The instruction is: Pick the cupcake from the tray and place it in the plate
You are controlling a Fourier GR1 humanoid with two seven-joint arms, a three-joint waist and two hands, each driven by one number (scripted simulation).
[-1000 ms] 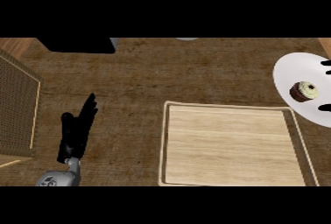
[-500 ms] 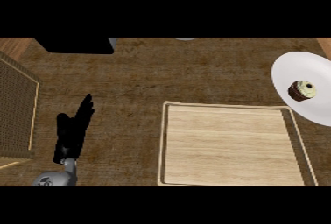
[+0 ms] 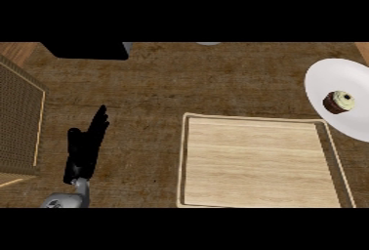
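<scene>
The cupcake (image 3: pixel 338 102) sits already on the white plate (image 3: pixel 324 78), at the right edge of my view, so I judge the placing is done. The wooden tray (image 3: pixel 256 163) lies beside the plate, and nothing is on it.

My left hand (image 3: pixel 84 149) rests on the table (image 3: pixel 187 78) at the lower left, well apart from the tray. Its fingers (image 3: pixel 97 122) are straight and together, and they hold nothing. My right hand I do not see at all.

What could go wrong from here is small, I think. The cupcake stands near the middle of the plate, and part of the plate is cut by the view, so I cannot tell how near the cupcake is to the right rim. A careless sweep of an arm past the plate could push it or tip it over. My left hand is too far away to disturb anything.

I count one cupcake, one plate, one tray and one hand in view. At the left there is also one mesh-like panel (image 3: pixel 18 122).
</scene>
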